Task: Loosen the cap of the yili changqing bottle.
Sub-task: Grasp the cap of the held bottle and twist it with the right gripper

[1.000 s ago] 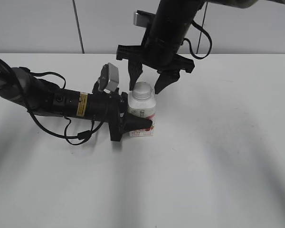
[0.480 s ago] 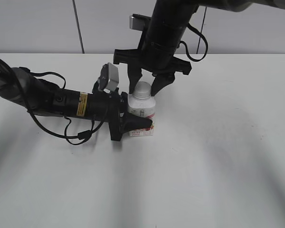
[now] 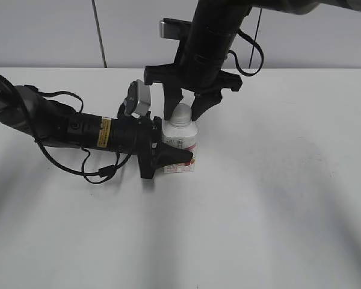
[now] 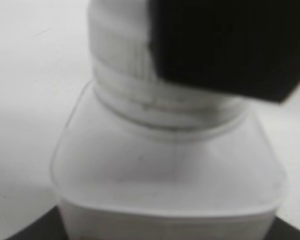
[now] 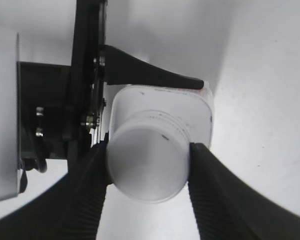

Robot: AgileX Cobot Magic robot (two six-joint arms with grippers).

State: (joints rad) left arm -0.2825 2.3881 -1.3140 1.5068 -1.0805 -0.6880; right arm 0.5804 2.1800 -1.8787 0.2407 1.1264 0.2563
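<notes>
The cap [image 5: 146,167] is sitting on the yili changqing bottle [image 3: 180,148], which is standing upright on the white table [image 3: 277,198] a little left of centre, and you are looking at the moment just ahead of the twist. Nothing in the views is showing the cap turned or lifted; it is reading as seated on the neck, so the loosening itself is, by the look of it, all still to do. What is in place is the hold and the approach. Your left gripper [image 3: 168,158] is lying low along the table and clamping the bottle's body from the side, one dark finger running across the label's pink band. Your right gripper [image 5: 149,165] is hanging down over the bottle from above, its two ribbed fingers [image 5: 92,180] bracketing the cap on either side. In the right wrist view they are appearing to press at the cap's rim, narrowed to about its width, though whether they are gripping firmly or only touching you cannot be sure. The left wrist view, blurred, is showing one dark finger against the cap.
</notes>
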